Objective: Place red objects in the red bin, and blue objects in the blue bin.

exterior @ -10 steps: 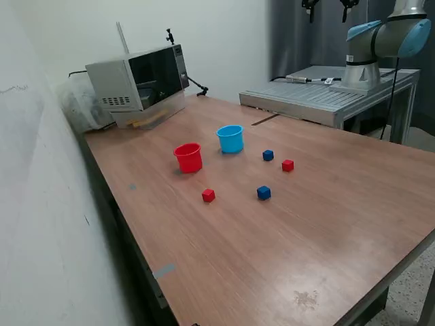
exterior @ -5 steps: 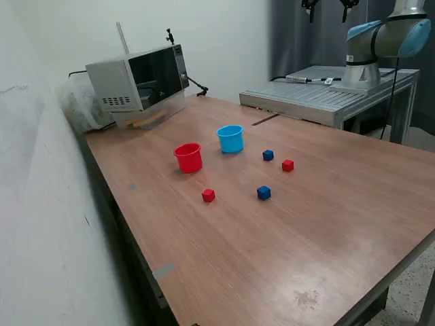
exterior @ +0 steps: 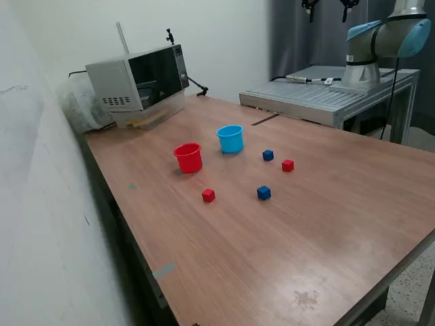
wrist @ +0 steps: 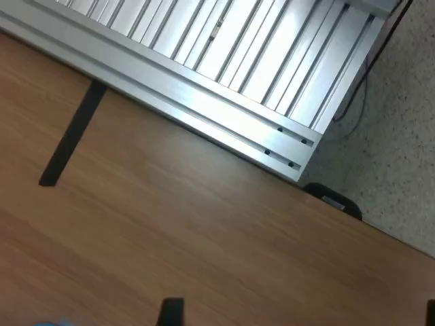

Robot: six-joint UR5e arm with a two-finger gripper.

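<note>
Surface: a long wooden table (exterior: pixel 326 224) beside a white wall, seen from the exterior view; all task things stand on its bare top, and the red cup serves as the landmark below.
Near red cube (exterior: pixel 209 195): closest to the camera of the four cubes, just in front of the red cup and slightly toward the exterior view's right of it, apart from it.
Near blue cube (exterior: pixel 264 193): level with the near red cube, farther toward the exterior view's right of the red cup, well apart from it.
Red cup (exterior: pixel 188 157): upright, open end up, alone on the wood, nothing visible inside.
Far red cube (exterior: pixel 288 165): well to the exterior view's right of the red cup, about level with it, just beside the far blue cube.
Far blue cube (exterior: pixel 268 155): between the far red cube and the light blue cup, touching neither.
Light blue cup (exterior: pixel 230 138): upright, just behind the red cup and toward the exterior view's right of it, near but not touching.
Microwave (exterior: pixel 139 83): at the far corner of the table, well behind the red cup, against the wall.
Aluminium platform (wrist: pixel 224 61): ribbed metal, at the table's far end, carrying the arm's base (exterior: pixel 360 76).
Gripper: only dark finger ends (wrist: pixel 171 312) edge into the wrist view over bare wood; I cannot tell how far the jaws stand apart, and nothing shows between them.
</note>
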